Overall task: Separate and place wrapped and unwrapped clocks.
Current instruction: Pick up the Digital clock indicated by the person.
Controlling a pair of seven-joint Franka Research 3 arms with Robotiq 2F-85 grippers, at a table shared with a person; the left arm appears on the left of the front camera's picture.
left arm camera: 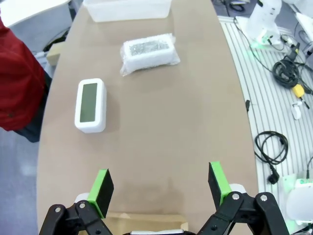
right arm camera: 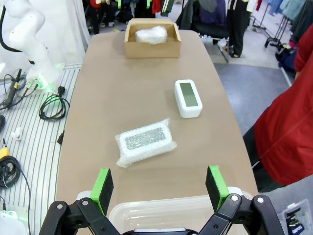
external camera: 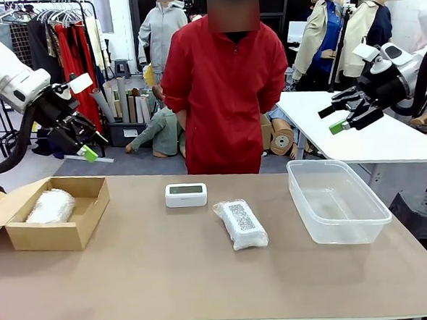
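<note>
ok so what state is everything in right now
cardboard box, open, holding one wrapped clock
second wrapped clock, loose on the table
bare clock, unwrapped, on the table
plastic tub, lidless, empty
left gripper, open, holding nothing
right gripper, open, holding nothing

Count on the one table (external camera: 170, 279): two bubble-wrapped clocks, namely first bundle (external camera: 50, 206) and second bundle (external camera: 240, 223), plus one bare white clock (external camera: 186, 195). Containers: one cardboard box (external camera: 48, 237), one clear plastic tub (external camera: 345, 232). People: one person (external camera: 224, 94); clocks total three.
</note>
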